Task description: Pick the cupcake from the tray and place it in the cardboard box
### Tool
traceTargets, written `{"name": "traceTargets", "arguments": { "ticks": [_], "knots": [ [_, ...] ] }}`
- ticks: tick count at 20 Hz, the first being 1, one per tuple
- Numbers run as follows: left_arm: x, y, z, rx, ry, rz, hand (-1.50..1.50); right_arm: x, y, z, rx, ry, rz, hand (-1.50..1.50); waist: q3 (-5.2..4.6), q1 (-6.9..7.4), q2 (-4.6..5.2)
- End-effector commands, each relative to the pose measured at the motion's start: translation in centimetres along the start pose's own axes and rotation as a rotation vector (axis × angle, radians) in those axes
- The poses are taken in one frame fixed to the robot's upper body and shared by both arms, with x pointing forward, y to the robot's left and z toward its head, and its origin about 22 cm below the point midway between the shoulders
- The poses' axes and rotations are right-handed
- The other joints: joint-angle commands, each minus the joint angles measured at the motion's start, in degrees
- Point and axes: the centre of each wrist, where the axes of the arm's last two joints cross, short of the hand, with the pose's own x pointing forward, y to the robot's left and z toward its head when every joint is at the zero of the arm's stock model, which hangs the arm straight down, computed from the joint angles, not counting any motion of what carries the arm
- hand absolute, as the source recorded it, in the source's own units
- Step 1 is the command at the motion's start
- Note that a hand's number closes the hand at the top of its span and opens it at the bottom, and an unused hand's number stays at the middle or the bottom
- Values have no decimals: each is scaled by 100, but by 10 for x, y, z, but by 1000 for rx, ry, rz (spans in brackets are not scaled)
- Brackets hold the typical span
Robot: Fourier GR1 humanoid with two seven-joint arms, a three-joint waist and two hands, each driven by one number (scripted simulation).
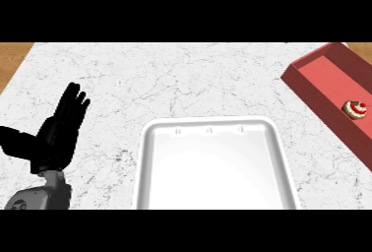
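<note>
Head view: a cupcake (355,109) is sitting in the red box (327,78) at the table's (181,74) far right edge. The left hand (54,133) is resting at the left, fingers straight and spread, holding nothing. It is well apart from the cupcake, with the white tray (210,120) lying between them. The right hand is not showing, though its side is likely nearer.

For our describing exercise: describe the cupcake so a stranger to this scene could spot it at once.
Find the white marble counter, then the long red box slanting along its right side. Inside it sits the cupcake, small and round. Its white top with red marks sets it apart from the plain white tray.
</note>
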Motion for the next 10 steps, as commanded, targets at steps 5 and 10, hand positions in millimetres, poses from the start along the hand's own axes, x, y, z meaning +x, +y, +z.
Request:
{"name": "traceTargets", "arguments": {
  "ticks": [5,10],
  "knots": [
    [12,6,-4,-5,4,7,0,-10,-60,20,-75,-22,-59,-150,1,33,8],
    [15,5,-4,-9,7,0,0,-20,-85,37,-88,-30,-61,-150,6,70,21]
  ]
}}
